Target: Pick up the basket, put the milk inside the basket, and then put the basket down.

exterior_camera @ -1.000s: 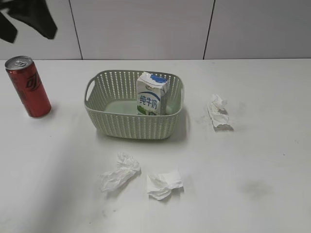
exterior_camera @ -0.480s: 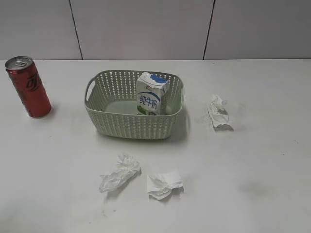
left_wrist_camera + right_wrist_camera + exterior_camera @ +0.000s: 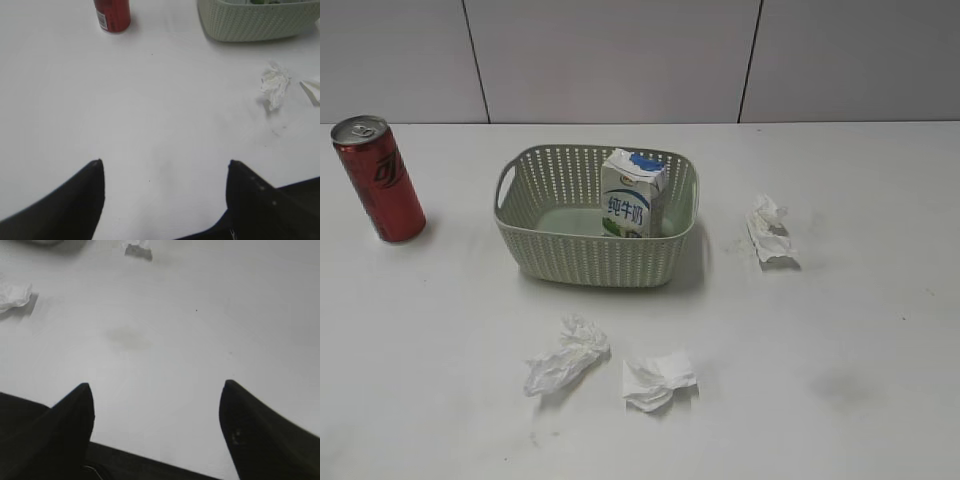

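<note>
Nearest us, both grippers, left (image 3: pixel 165 162) and right (image 3: pixel 156 385), hung with jaws spread wide over bare table (image 3: pixel 840 330), holding nothing. Beyond, we counted three crumpled tissues (image 3: pixel 566 354), then one basket (image 3: pixel 595 255) resting on the table with one milk (image 3: pixel 632 194) upright inside, and one red can (image 3: pixel 378 179) far left.

basket (image 3: pixel 595 250): matt perforated plastic | milk (image 3: pixel 632 195): printed carton | can (image 3: pixel 378 180): glossy metal
</note>
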